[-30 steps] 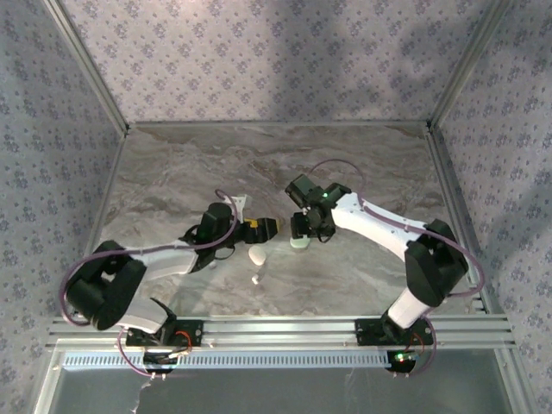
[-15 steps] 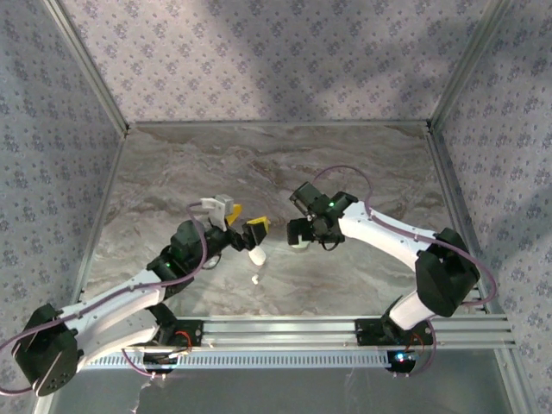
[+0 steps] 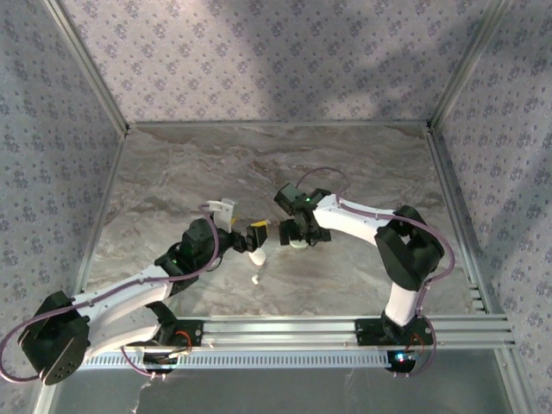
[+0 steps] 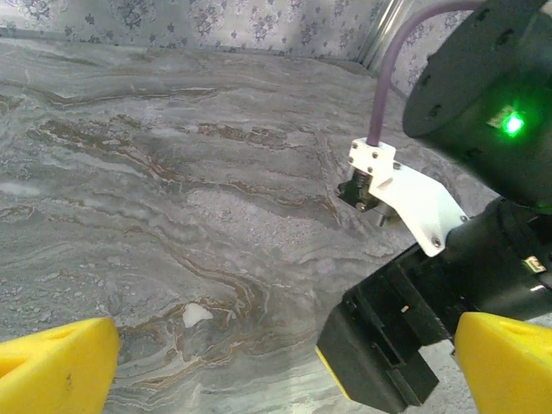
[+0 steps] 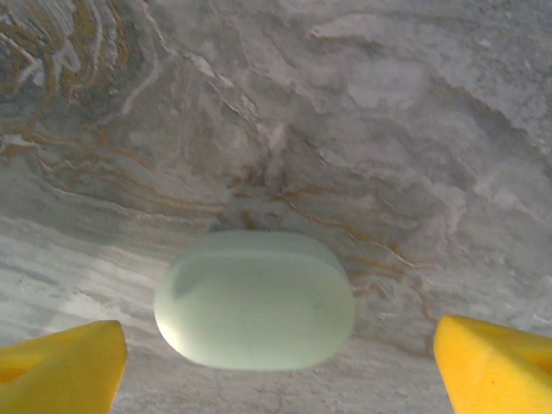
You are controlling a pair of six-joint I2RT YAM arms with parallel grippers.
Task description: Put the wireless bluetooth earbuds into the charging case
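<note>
2 grippers meet near the middle of the marble table, their fingertips close together. The right gripper hangs with its jaws wide apart over the pale green case. In the right wrist view its yellow pads sit at the 2 lower corners, and the oval case lies flat between and just beyond them, smooth top up, touched by neither pad.

The left gripper is spread wide too and holds nothing. In the left wrist view its yellow fingertips frame bare marble, with the black body of the right gripper close ahead on the right.

Just on the near side of the left gripper lies the white case. 1 tiny whitish earbud rests on the table nearer still, apart from both cases and outside them.

The left arm stretches low from the near-left base, and the right arm arcs in from the near-right base. Patterned walls enclose the left, far and right sides.
</note>
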